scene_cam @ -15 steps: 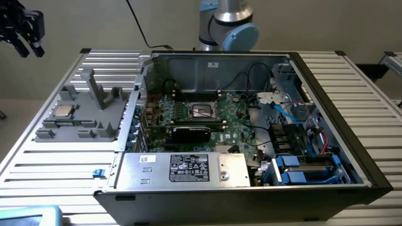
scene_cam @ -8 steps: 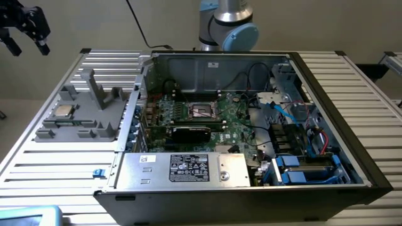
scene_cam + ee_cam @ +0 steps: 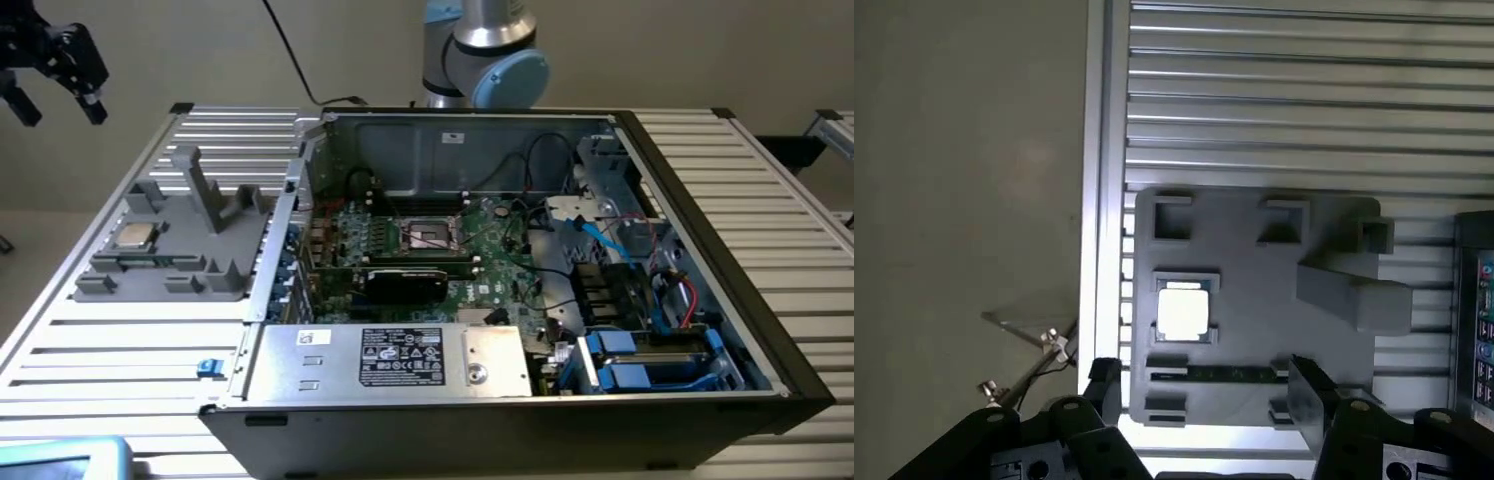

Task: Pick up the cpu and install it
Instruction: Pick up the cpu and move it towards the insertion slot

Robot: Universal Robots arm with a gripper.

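The cpu [image 3: 134, 237] lies flat in a recess of the grey holder block [image 3: 167, 260], on the slatted table at the exterior view's left. Its silvery top [image 3: 1184, 312] shines brightly in the wrist view, seated in the grey holder block [image 3: 1254, 270]. My black gripper [image 3: 56, 105] hangs high above the table's far left corner, well clear of the chip. It is open: its two fingers [image 3: 1104, 385] stand wide apart with nothing between them, gripper [image 3: 1204, 390]. The black socket frame [image 3: 430, 235] sits on the green motherboard inside the open computer case [image 3: 694, 200].
A silver power supply box [image 3: 387, 357] with a black label fills the case's near side. Cables and blue drive bays [image 3: 627, 365] crowd the case at the exterior view's right. Tall grey posts [image 3: 187, 175] rise from the holder block. The arm's base [image 3: 487, 60] stands behind the case.
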